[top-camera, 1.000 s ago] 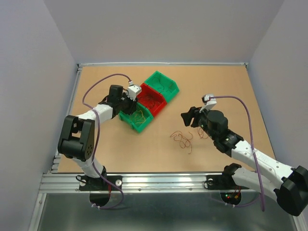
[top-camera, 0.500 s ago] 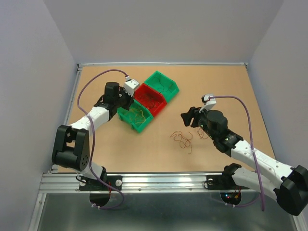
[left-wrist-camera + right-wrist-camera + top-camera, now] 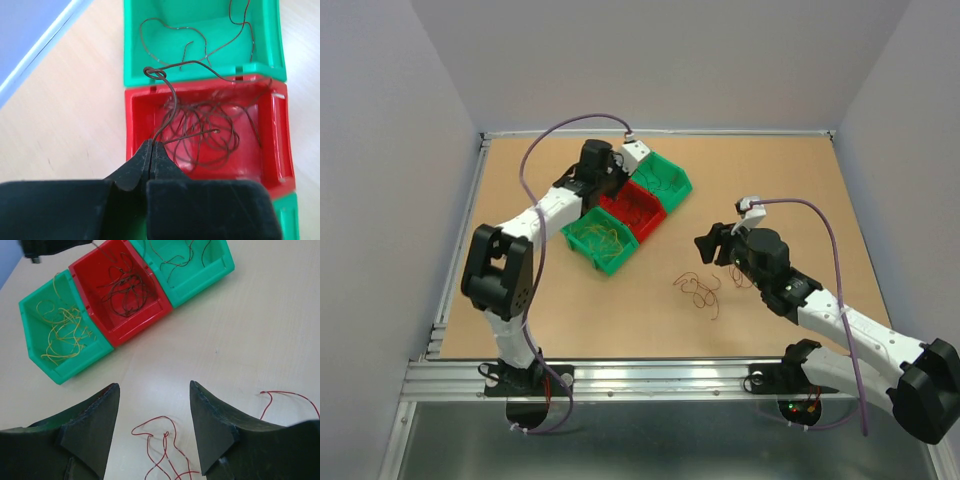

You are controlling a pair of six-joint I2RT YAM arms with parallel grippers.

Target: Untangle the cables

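Left fingers (image 3: 131, 172) shut on a dark brown cable (image 3: 171, 97) over the red bin (image 3: 128, 117)
Such wire is thin, light and springy, prone to snagging; a free end is judged the best hold. Right fingers (image 3: 92, 425) stand apart, empty, above the red cables (image 3: 159, 440) lying loosely tangled on the tabletop (image 3: 260, 330); further strands (image 3: 65, 332) lie in the green bins (image 3: 200, 286)
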